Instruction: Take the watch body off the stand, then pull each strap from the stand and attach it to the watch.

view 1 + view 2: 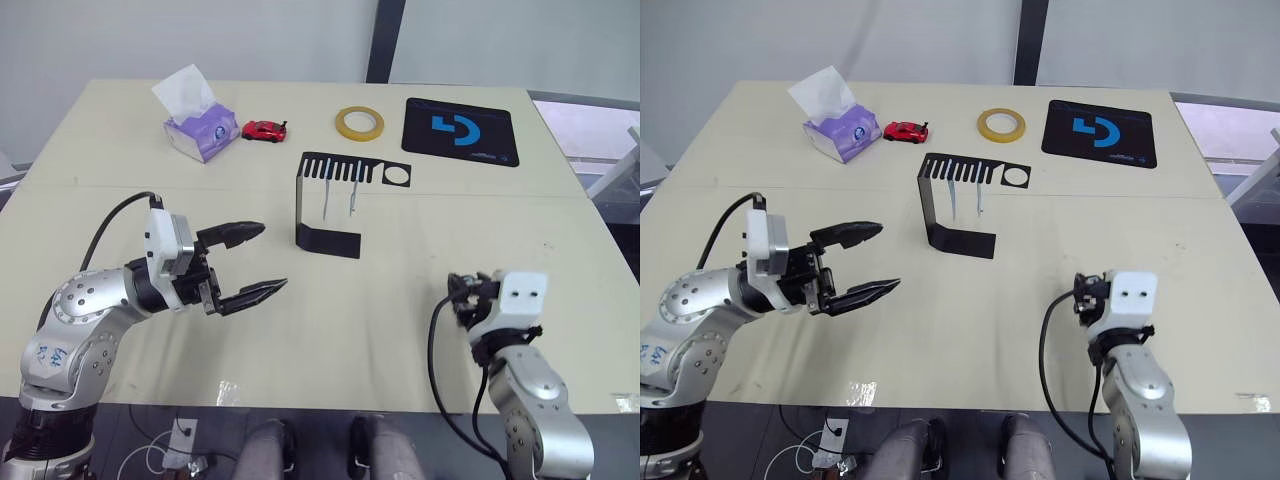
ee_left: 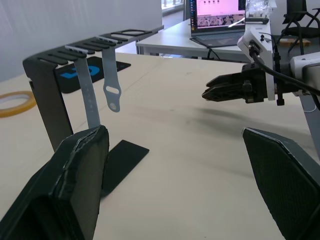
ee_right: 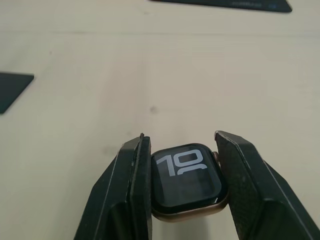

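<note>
Right wrist view: the watch body [image 3: 186, 186] was pinched between the right pincer [image 3: 185, 187] fingers, off the stand [image 1: 330, 200]. Both straps [image 1: 340, 200] were left hanging from its slotted top, while the left pincer [image 1: 262, 262] was spread wide above the table [image 1: 400, 300].

watch [image 3: 186, 182]: black face, white digits, gold rim
stand [image 1: 325, 205]: black
straps [image 1: 340, 200]: pale grey
bench [image 1: 300, 330]: cream
tape [image 1: 359, 122]: yellow
car [image 1: 264, 130]: red
pad [image 1: 461, 131]: black, blue logo
</note>
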Controlling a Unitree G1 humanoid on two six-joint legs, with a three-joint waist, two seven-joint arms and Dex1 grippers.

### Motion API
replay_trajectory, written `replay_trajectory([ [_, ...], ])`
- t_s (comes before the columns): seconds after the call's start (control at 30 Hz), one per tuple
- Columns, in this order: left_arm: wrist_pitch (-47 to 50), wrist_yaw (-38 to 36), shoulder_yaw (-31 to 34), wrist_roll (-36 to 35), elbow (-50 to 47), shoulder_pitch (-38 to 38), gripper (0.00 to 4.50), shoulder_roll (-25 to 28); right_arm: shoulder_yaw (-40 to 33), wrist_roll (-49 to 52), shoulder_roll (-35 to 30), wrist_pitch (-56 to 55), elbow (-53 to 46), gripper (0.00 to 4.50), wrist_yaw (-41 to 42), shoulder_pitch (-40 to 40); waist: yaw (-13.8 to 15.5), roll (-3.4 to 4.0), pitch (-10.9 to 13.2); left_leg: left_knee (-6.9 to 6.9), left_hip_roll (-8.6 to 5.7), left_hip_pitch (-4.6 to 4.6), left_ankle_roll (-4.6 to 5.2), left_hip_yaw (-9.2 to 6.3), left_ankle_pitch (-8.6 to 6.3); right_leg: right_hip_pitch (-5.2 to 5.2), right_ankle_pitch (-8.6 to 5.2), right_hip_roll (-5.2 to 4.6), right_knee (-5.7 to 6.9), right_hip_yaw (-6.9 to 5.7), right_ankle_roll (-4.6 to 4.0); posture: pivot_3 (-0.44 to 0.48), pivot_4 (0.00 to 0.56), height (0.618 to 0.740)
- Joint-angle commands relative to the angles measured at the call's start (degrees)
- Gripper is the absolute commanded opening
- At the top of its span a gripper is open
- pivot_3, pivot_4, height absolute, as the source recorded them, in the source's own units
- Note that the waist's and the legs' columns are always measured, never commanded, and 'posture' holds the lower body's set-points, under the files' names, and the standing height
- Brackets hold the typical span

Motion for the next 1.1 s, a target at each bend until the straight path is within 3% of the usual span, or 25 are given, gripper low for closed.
replay_trajectory([
  [0.03, 0.3, -2.7, -0.8, -2.6, -4.0, 2.2, 4.50, 0.3, 2.7, -0.8, -1.0, -8.7, 0.3, 1.57, 2.7, 2.9, 0.1, 0.00, 0.0, 0.00, 0.00, 0.00, 0.00, 0.00, 0.00, 0.00, 0.00, 0.00, -0.01, 0.01, 0.00, 0.000, 0.150, 0.740],
  [0.43, -1.5, -10.9, -5.0, -0.5, -1.8, 2.6, 4.50, 2.4, 2.9, -2.4, 0.2, -16.3, 10.4, 1.57, 0.4, 3.3, 0.2, 0.00, 0.0, 0.05, 0.00, 0.02, -0.03, -0.02, -0.01, -0.01, -0.02, -0.04, -0.12, 0.08, -0.04, 0.000, 0.150, 0.740],
  [1.1, -3.6, -10.8, -4.1, 1.0, 0.3, 1.3, 4.50, 1.8, 3.4, -3.0, 0.8, -21.7, 17.0, 1.57, -1.9, 0.8, 0.2, -0.05, 0.0, 0.14, 0.01, 0.06, -0.04, -0.02, 0.00, 0.03, -0.02, -0.04, 0.02, 0.13, -0.04, 0.000, 0.150, 0.740],
])
